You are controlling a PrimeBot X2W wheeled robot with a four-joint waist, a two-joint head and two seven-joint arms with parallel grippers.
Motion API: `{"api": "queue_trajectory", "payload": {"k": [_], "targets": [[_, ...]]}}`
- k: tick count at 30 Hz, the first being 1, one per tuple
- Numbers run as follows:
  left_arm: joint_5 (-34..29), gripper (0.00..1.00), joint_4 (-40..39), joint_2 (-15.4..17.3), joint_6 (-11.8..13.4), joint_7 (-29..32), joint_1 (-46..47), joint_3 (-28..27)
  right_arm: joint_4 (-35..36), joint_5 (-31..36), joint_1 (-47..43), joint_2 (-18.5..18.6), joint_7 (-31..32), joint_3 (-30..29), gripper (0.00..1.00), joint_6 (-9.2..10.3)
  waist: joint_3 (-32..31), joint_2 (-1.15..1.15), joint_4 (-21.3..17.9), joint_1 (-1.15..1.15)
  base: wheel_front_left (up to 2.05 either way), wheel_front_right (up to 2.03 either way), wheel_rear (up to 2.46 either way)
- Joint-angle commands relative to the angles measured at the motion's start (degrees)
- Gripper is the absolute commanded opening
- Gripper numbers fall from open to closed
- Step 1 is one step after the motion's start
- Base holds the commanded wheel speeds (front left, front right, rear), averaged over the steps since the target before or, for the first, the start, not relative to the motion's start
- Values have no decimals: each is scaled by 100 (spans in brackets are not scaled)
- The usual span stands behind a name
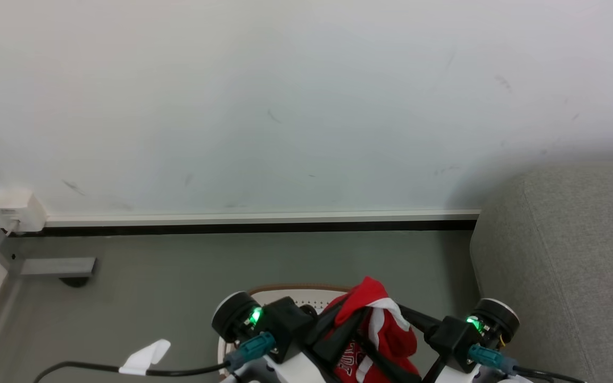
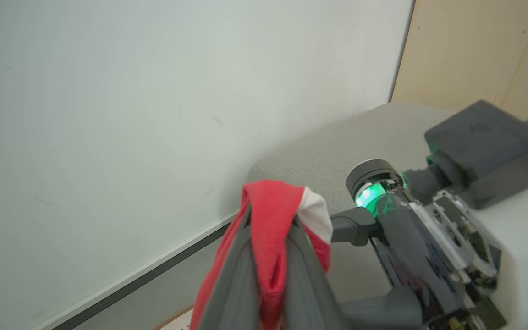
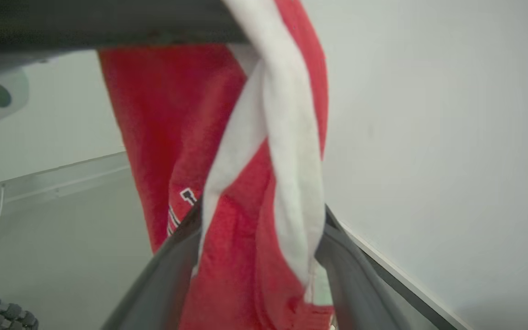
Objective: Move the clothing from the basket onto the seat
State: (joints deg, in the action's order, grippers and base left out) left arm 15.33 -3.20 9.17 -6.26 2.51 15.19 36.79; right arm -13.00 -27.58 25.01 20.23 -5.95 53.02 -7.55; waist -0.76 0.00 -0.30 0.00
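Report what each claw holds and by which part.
The left claw pinches the clothing by a bunched top fold. Its white-striped part hangs inside the right claw; that one is open and does not clamp it yet.

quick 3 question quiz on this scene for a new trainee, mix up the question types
1. True or false: the clothing lies flat inside the basket.
2. In the head view, where is the seat? A) at the left edge B) on the right side C) under the basket
3. Fill in: the left pincer is shut on the ____.

Key:
1. False; it hangs bunched up above the basket.
2. B
3. clothing
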Motion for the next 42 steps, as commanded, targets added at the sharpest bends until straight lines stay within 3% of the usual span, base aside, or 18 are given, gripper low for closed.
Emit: {"api": "queue_trajectory", "payload": {"k": [1, 2, 3, 6, 7, 9, 10, 19, 32, 42], "targets": [[50, 0, -59, 22, -13, 10, -9, 5, -64, -133, 96, 17, 3, 48, 60, 12, -8, 0, 10, 0, 0, 0, 0], [68, 0, -70, 30, -18, 20, -13, 15, -101, -266, 103, -7, -61, 26, 9, 12, -10, 0, 16, 0, 0, 0, 0], [100, 0, -74, 47, -18, 26, -21, 20, -118, -373, 100, -36, -92, 32, 0, 12, -13, 0, 23, 0, 0, 0, 0], [132, 0, -41, 85, 28, 6, -51, -29, -149, -601, 145, -39, -290, -25, 0, 12, -20, 0, 27, 0, 0, 0, 0], [138, 8, -22, 91, 49, -16, -61, -42, -166, -644, 152, -23, -343, -46, 0, 12, -23, 0, 25, 0, 0, 0, 0], [131, 78, 18, 97, 108, -81, -77, -76, -190, -726, 156, 24, -436, -129, 0, 12, -27, 0, 14, 0, 0, 0, 0], [131, 100, 40, 99, 116, -110, -83, -84, -205, -754, 150, 49, -466, -167, 0, 12, -29, 0, 4, 0, 0, 0, 0], [136, 100, 350, 82, 230, -316, -146, -104, -110, -875, -32, 271, -653, -764, 0, 12, 30, 0, -320, 0, 0, 0, 0], [201, 100, 561, 27, 239, -477, 15, -18, 423, -581, -397, 488, -590, -1760, 0, 12, 261, 0, -1386, 0, 0, 0, 0], [186, 100, 611, -2, 226, -528, 126, 66, 770, -407, -694, 518, -441, -2264, 0, 12, 424, 0, -1868, 0, 0, 0, 0]]}}
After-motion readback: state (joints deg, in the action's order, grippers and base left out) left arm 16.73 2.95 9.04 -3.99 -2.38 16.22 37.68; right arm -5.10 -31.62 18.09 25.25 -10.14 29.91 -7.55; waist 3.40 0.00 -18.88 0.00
